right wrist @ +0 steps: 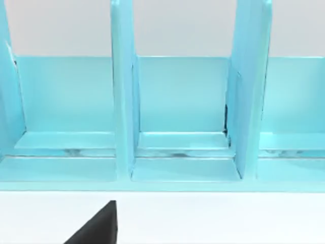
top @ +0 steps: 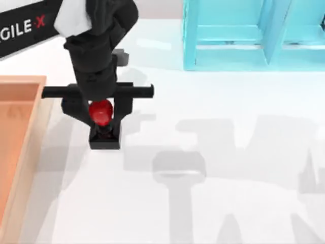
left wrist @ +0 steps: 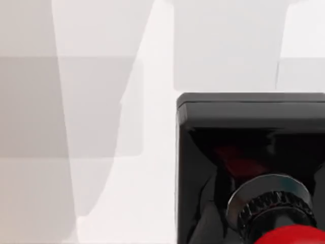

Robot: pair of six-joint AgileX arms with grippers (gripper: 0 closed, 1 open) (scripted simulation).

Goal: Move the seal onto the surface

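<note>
From above, the seal is upright, seen against the white surface, just right of the wooden tray, its red knob uppermost and its black square base showing below. The left gripper of the AgileX pair sits directly over it, fingers flanking the knob on either side; they look clenched on the seal, though the arm's own bulk hides the contact itself.

The relation that matters: the seal lies straight beneath the claw, its long axis vertical and in line with the gripper's approach. Whether the base is resting on the surface or hanging just above it cannot be told from overhead; the left wrist view shows the black base against white tabletop with the ribbed metal collar and a sliver of red knob, cut off at the frame's edge.

Farther from the tray, the blue shelf stands at the back of the surface. The right wrist view looks into the shelf's empty compartments, with a dark wedge at the lower edge too cropped to identify. The left arm is plainly the nearer to the seal.
</note>
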